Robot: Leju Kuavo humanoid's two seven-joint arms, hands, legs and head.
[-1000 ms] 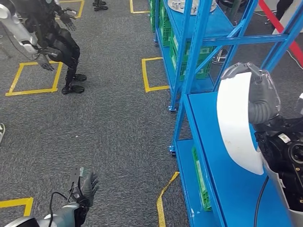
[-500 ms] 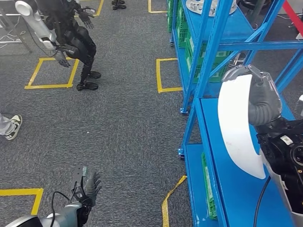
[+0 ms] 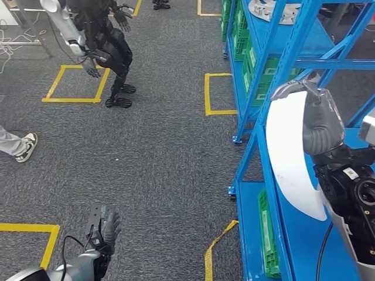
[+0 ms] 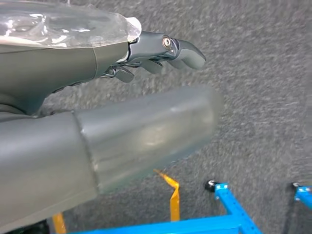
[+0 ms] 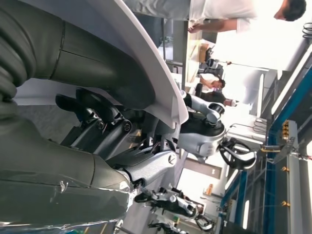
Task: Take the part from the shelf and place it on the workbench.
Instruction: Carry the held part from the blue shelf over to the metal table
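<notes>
My right hand (image 3: 321, 122) grips a curved white panel part (image 3: 289, 155), holding it upright above the blue shelf (image 3: 300, 234) at the right of the head view. In the right wrist view the white part (image 5: 154, 73) runs between my thumb and the dark fingers (image 5: 107, 122) closed around it. My left hand (image 3: 108, 229) hangs low at the bottom left over the grey carpet, holding nothing. The left wrist view shows its fingers (image 4: 165, 48) straight and apart from the thumb.
Blue shelving (image 3: 283, 64) with green crates (image 3: 256, 64) runs along the right; another green crate (image 3: 267, 231) sits low. A second humanoid robot (image 3: 99, 41) crouches at the far left by yellow floor squares (image 3: 75, 85). A person's shoe (image 3: 27, 146) shows at the left edge.
The whole view has shifted as the camera turned left: the shelf slid right and the other robot moved toward the centre. My right hand still grips the white part; my left hand hangs as before.
</notes>
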